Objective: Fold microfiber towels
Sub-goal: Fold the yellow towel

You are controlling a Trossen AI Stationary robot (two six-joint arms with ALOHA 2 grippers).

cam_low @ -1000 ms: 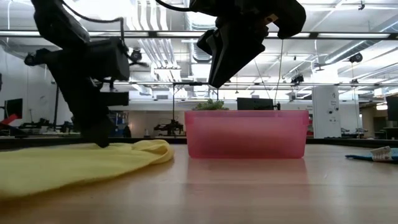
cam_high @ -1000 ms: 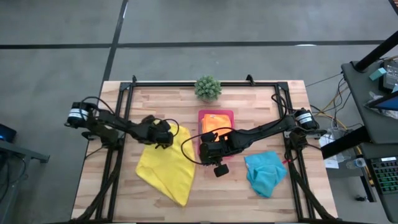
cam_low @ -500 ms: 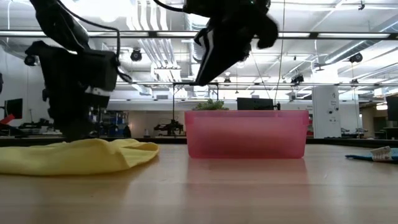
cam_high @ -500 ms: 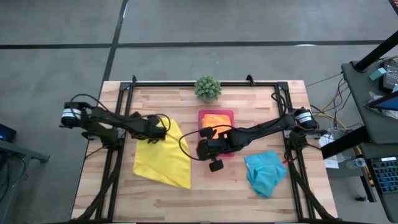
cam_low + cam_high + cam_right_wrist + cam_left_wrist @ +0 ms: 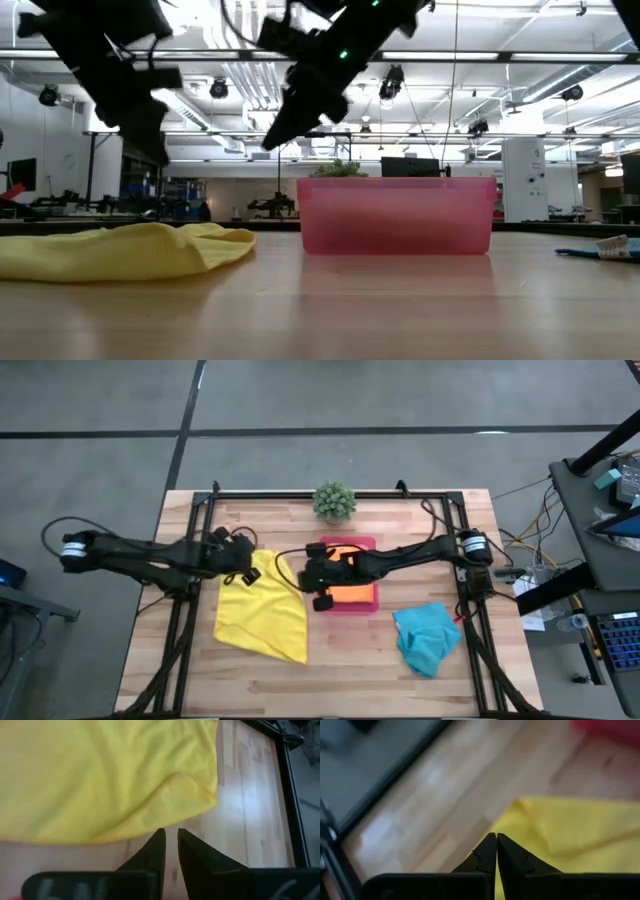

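A yellow towel (image 5: 262, 612) lies loosely on the wooden table, left of centre, also seen in the low view (image 5: 120, 250). My left gripper (image 5: 247, 560) hangs shut and empty above the towel's far corner (image 5: 520, 805). My right gripper (image 5: 304, 574) hovers by the pink tray's left side, above the yellow towel's right edge (image 5: 200, 795). It is shut but for a thin slit, with nothing between its fingers. An orange towel (image 5: 352, 588) lies in the pink tray (image 5: 350, 606). A turquoise towel (image 5: 425, 638) lies crumpled at the right.
A small green potted plant (image 5: 334, 500) stands at the far edge behind the tray. Black frame rails (image 5: 190, 590) run along the table's left, right and far sides. Bare wood shows along the near edge (image 5: 340, 680).
My left gripper has risen off the yellow towel. The towel's far right corner shifted leftward at first, and the towel now lies still. My right gripper has swung from the tray's near side toward the far left, toward the yellow towel.
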